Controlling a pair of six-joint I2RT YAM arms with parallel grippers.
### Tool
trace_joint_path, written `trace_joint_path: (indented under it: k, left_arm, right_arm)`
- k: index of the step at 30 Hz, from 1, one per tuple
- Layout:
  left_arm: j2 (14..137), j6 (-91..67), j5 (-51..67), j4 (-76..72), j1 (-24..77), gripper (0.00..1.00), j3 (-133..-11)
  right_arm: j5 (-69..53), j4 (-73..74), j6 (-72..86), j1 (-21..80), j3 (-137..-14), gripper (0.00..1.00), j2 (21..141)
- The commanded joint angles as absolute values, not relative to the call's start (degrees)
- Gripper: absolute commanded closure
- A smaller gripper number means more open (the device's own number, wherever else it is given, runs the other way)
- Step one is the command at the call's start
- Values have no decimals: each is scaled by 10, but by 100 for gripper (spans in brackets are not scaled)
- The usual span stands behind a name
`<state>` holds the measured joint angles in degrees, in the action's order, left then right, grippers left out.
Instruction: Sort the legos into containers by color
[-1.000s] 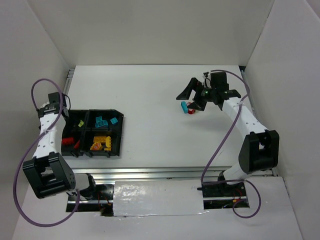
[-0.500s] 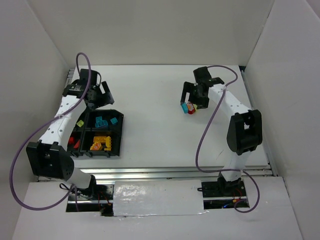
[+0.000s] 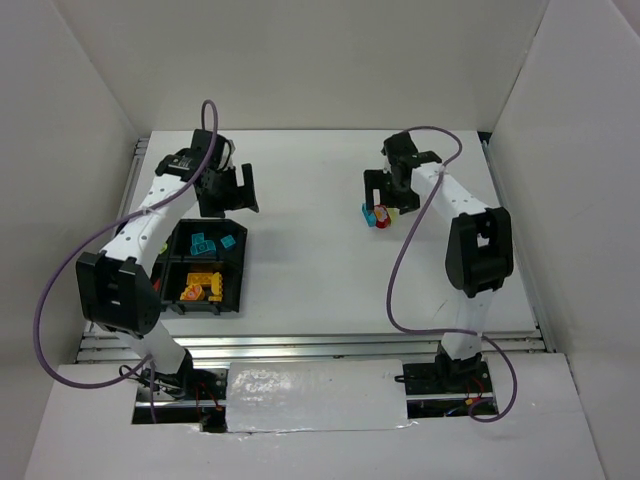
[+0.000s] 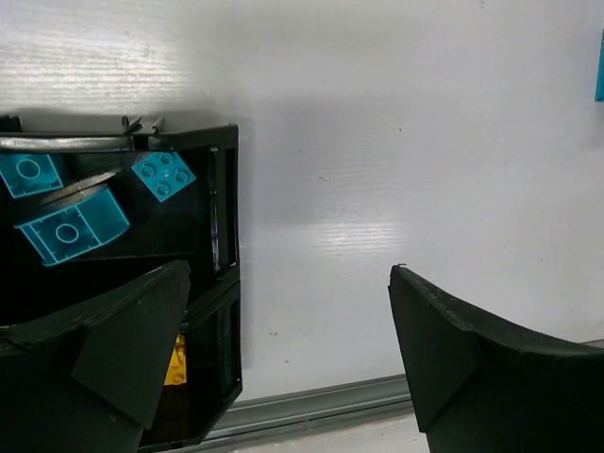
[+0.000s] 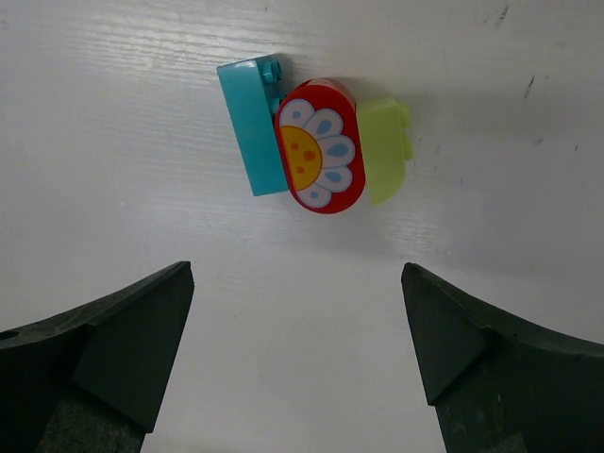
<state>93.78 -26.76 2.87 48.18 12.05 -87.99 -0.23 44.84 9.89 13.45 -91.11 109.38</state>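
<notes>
Right gripper spread wide above white table, plain white walls around

A cyan plastic brick, red half-round plastic brick and lime plastic brick are ranged touching, well right of the black plastic tray.

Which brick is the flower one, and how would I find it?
On the white table, far from the black tray, three bricks sit together below the right arm's open fingers. The flower brick is the middle one, red and rounded, between a cyan brick and a lime green brick. Only it shows white petals around a yellow centre.
</notes>
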Motion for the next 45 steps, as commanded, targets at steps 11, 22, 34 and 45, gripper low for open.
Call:
trace_joint_path:
  k: [11,22,34,45]
  left_arm:
    - [954,-215,105,499,120,1,-901]
    - [963,-210,127,496,120,0,-898]
    - [970,-206,134,493,121,1,-890]
    - [986,-200,143,497,121,0,-900]
  right_arm:
    - [20,468,10,134,-986,1,1181]
    - [-24,465,-54,105,-985,4,1202]
    - [-129,484,-57,106,-1037,8,1239]
    - [-29,489,45,136,-1080,0,1269]
